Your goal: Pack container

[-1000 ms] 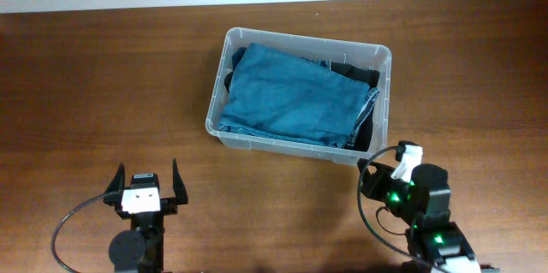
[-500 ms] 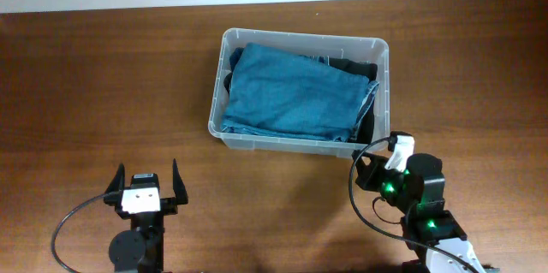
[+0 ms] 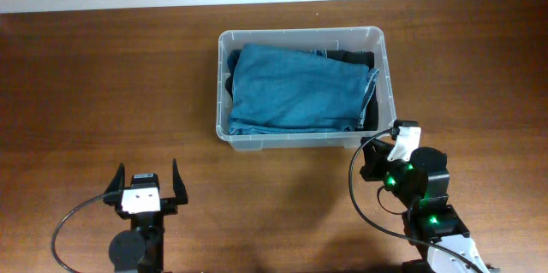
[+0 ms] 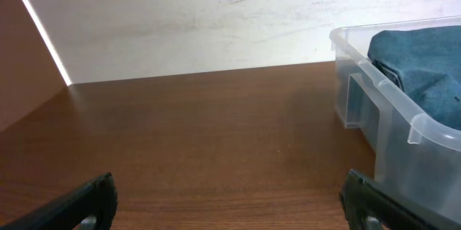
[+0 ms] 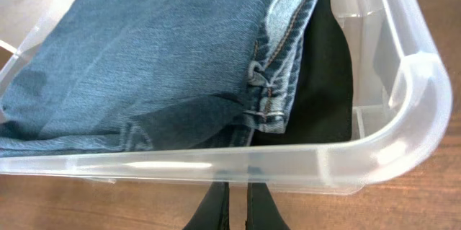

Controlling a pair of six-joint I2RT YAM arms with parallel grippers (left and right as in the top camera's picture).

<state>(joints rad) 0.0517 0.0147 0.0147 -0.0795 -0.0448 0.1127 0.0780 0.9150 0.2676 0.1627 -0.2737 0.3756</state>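
Right hand [image 5: 236, 188], pressed together, sits just outside the container [image 3: 291, 139] at its near rim; left hand [image 3: 147, 172] spread, well apart.

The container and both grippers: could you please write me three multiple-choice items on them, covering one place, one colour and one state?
1. Where is the right gripper relative to the container?
A. inside it
B. just outside its near right corner
C. by its far left corner

2. What colour is the top garment?
A. red
B. white
C. blue

3. How does the left gripper stand?
A. open, empty
B. shut on cloth
C. shut, empty

Answers:
1 B, the overhead view shows it at that corner, outside the wall.
2 C, it is blue denim.
3 A, its fingers stand wide apart over the table.
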